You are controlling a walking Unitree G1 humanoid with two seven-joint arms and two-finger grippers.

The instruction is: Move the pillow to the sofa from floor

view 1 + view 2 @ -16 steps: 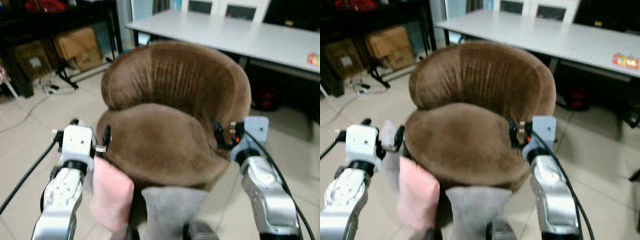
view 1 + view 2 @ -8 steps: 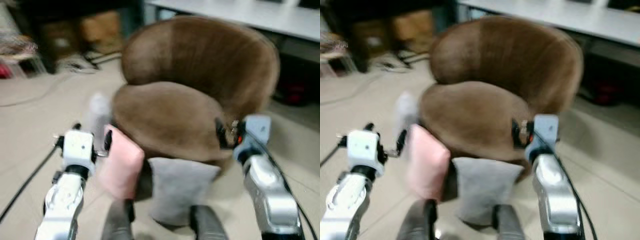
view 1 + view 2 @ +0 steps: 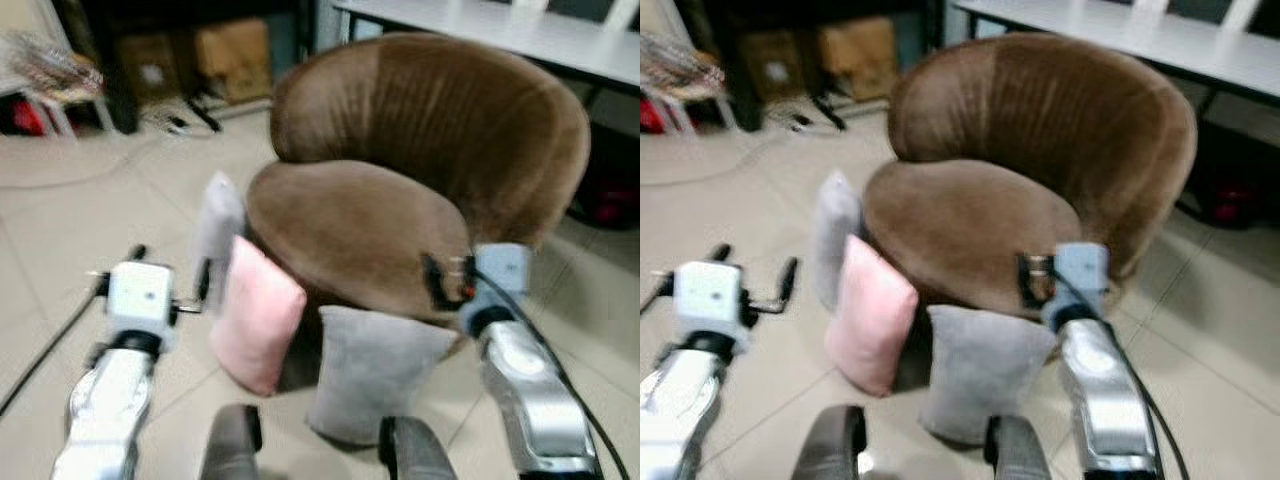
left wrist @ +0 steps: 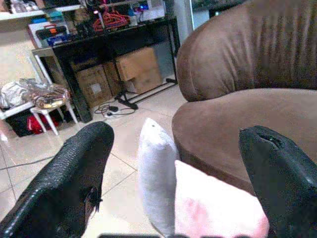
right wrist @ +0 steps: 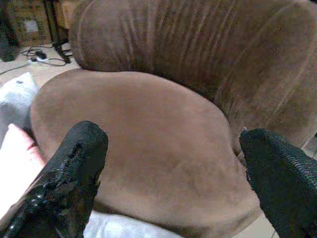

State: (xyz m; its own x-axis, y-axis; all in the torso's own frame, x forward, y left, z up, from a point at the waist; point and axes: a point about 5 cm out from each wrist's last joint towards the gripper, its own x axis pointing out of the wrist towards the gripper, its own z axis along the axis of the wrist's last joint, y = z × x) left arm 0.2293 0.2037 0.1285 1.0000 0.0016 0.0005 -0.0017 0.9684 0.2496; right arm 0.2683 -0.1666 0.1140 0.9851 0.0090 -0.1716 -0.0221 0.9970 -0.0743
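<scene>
Against the brown ribbed sofa (image 3: pixel 400 160) lean a pink pillow (image 3: pixel 256 314) and two grey pillows (image 3: pixel 370 372), on a beige tiled floor (image 3: pixel 80 220), near black fingers (image 4: pixel 74 183).

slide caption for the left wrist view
Open left hand facing pink pillow and grey pillow leaning on brown sofa.

Far left, cardboard boxes (image 3: pixel 232 58) sit under a dark shelving unit (image 4: pixel 106 37), with black cables (image 4: pixel 115 107) trailing over the tiled floor (image 3: pixel 60 230) beside them. A white stool (image 4: pixel 42 106) heaped with crumpled plastic stands at the far left edge. A long white desk (image 3: pixel 520 30) spans the far right.
</scene>
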